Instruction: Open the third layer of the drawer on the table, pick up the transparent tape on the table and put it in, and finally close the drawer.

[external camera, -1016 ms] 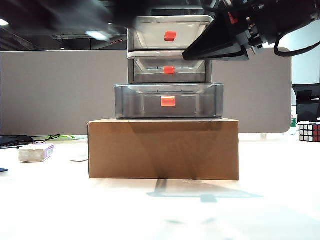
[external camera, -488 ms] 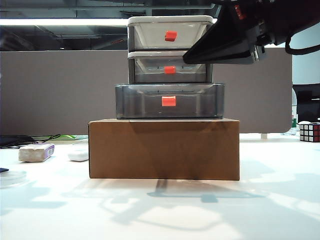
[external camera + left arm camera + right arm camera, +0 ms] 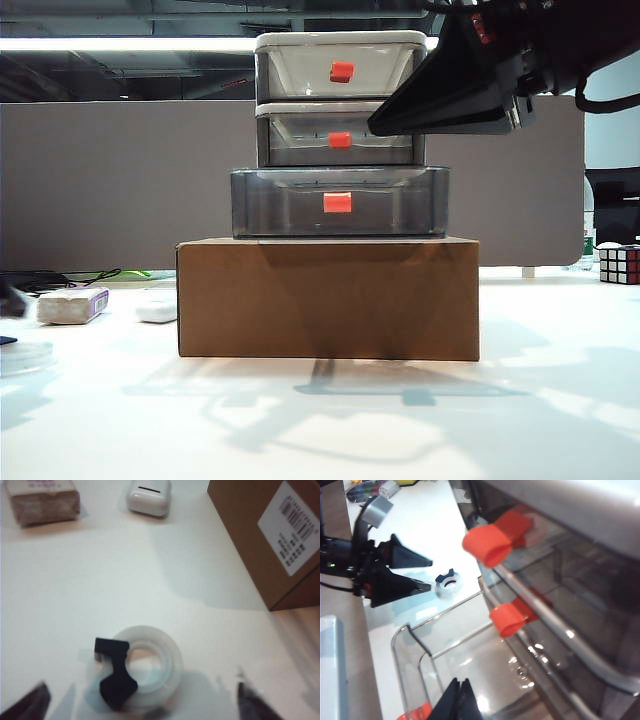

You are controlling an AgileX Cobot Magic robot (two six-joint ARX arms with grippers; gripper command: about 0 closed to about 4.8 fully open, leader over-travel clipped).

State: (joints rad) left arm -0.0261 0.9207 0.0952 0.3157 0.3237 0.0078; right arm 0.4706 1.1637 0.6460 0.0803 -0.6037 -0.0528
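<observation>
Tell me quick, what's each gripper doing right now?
Left gripper: open, empty, poised over the transparent tape.
Right gripper: shut, holding nothing, above the third layer.

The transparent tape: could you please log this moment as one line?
third layer: pulled out | transparent tape: on table, untouched | left hand: open above tape | right hand: shut, by drawer

Left end effector [image 3: 142, 702] fingertips cropped, blurred.
</observation>
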